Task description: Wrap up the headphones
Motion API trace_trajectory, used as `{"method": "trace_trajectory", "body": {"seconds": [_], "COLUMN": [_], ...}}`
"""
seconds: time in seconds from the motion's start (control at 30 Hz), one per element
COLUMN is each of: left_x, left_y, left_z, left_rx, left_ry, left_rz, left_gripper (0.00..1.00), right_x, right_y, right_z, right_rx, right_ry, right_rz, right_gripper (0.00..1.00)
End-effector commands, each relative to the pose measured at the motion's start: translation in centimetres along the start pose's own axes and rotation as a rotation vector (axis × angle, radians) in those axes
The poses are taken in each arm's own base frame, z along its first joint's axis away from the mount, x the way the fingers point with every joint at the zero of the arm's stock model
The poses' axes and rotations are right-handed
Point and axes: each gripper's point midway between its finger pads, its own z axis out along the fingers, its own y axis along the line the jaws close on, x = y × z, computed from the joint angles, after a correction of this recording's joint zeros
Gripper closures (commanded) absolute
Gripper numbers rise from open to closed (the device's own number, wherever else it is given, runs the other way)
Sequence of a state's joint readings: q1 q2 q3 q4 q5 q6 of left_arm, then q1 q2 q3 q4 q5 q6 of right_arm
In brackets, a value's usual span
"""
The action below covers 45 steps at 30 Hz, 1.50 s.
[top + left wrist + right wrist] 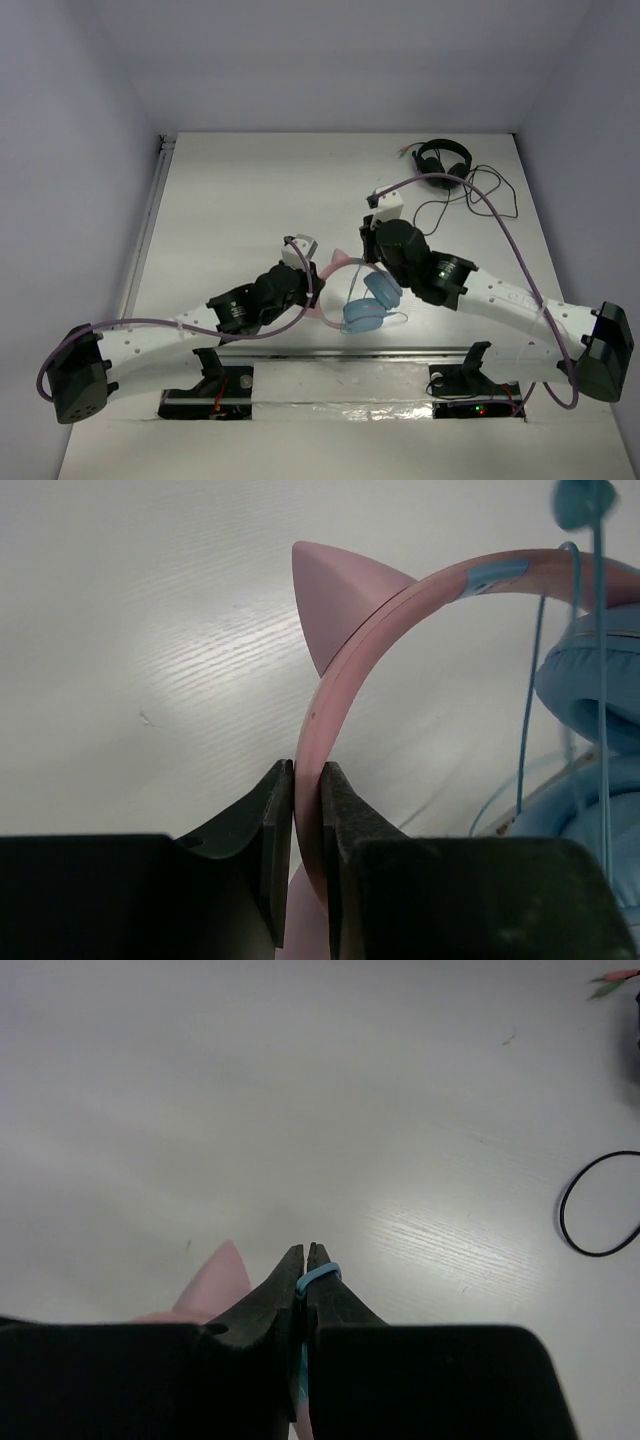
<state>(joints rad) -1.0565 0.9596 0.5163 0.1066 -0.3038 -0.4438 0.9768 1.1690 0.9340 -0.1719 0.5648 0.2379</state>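
Headphones [372, 292], over-ear, with light blue round ear cups [362, 315], pink headband [318, 720] and pointed cat ear [335, 595]: near the middle of the white table [230, 190], between the two arms. Left gripper [307, 780]: jaws clamped on the pink headband just below the cat ear, ear cups to its right. Thin light-blue cable [522, 720]: hangs across the headband arch. Right gripper [304, 1256]: jaws closed, pinching a loop of that cable, with a cat ear just beside on its left. Smaller black headphones [443, 160] with black cable [492, 200]: far right corner, well apart.
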Motion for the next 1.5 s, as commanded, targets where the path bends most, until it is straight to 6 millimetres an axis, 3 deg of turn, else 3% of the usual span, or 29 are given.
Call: {"method": "trace_trajectory", "body": {"seconds": [0.0, 0.07, 0.23, 0.37, 0.53, 0.7, 0.9, 1.03, 1.1, 1.13, 1.2, 1.33, 1.47], "left_x": [1.2, 0.9, 2.7, 2.4, -0.7, -2.7, -5.4, -7.5, -8.7, -9.3, -11.0, -14.1, -17.7], "left_y": [-4.6, -5.5, -4.3, -5.2, -6.4, -8.0, -9.3, -8.2, -8.1, -7.7, -7.9, -7.0, -5.7], "left_z": [-0.9, -1.2, -0.2, -0.4, -2.4, -4.7, -7.5, -7.7, -8.1, -7.9, -8.2, -7.6, -7.2], "left_rx": [0.237, 0.278, 0.214, 0.258, 0.324, 0.423, 0.518, 0.431, 0.417, 0.391, 0.386, 0.315, 0.275], "left_ry": [0.045, 0.031, 0.092, 0.068, -0.025, -0.062, -0.136, -0.189, -0.225, -0.242, -0.277, -0.345, -0.426], "left_rz": [0.045, 0.049, 0.076, 0.053, 0.009, 0.016, 0.01, -0.025, -0.04, -0.049, -0.058, -0.093, -0.156], "left_gripper": [1.0, 1.0, 1.0, 1.0, 1.0, 1.0, 1.0, 1.0, 1.0, 1.0, 1.0, 1.0, 1.0], "right_x": [-5.4, -5.8, -8.3, -9.0, -7.6, -4.7, -3.8, -2.8, -1.3, -1.8, -0.4, -0.3, 0.0], "right_y": [-2.3, -2.9, -2.7, -4.0, -4.9, -7.1, -8.3, -7.9, -7.4, -6.6, -6.0, -2.4, -1.3], "right_z": [1.1, 1.4, 0.5, 0.9, 0.8, 1.1, -0.2, -1.2, -1.4, -2.0, -2.0, -3.5, -4.4], "right_rx": [0.071, 0.084, 0.036, 0.08, 0.086, 0.133, 0.14, 0.088, 0.05, -0.013, -0.054, -0.296, -0.378], "right_ry": [-0.159, -0.166, -0.217, -0.227, -0.241, -0.219, -0.26, -0.263, -0.247, -0.264, -0.249, -0.255, -0.254], "right_rz": [0.096, 0.108, 0.13, 0.141, 0.207, 0.268, 0.384, 0.483, 0.5, 0.522, 0.523, 0.567, 0.596], "right_gripper": [1.0, 1.0, 1.0, 1.0, 1.0, 1.0, 1.0, 1.0, 1.0, 1.0, 1.0, 1.0, 1.0]}}
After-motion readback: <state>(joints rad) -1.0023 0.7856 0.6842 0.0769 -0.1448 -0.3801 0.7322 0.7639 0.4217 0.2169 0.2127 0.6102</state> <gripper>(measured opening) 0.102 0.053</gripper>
